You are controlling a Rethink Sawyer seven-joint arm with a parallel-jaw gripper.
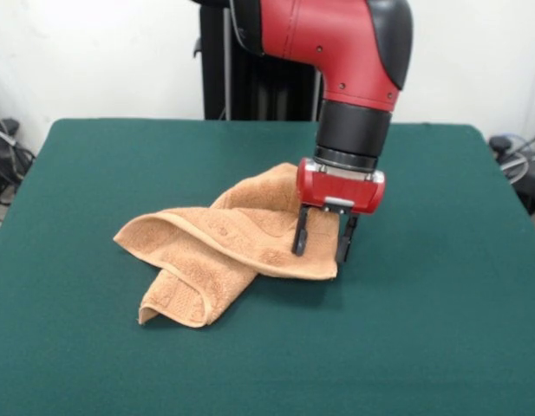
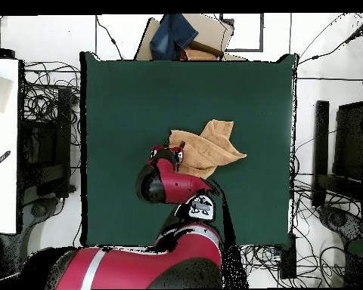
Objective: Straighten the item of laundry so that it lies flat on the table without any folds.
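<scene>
The light orange-tan towel [image 1: 224, 238] lies crumpled near the middle of the dark green table [image 1: 94, 364], folded over itself, with one doubled flap pointing to the front left. My gripper [image 1: 322, 243] is tilted at the towel's right end, fingers [image 1: 299, 236] open and astride the towel's right corner, tips down at the cloth. In the overhead view the towel [image 2: 209, 146] lies just right of the red wrist [image 2: 164, 160], which hides the fingers; the table [image 2: 116, 106] spreads wide around it. The towel's label does not show.
A cardboard box with a blue cloth [image 2: 181, 36] sits beyond the table's far edge in the overhead view. Cables and dark equipment [image 2: 44, 143] line both sides of the table. The arm's red links cross the bottom left of the overhead view.
</scene>
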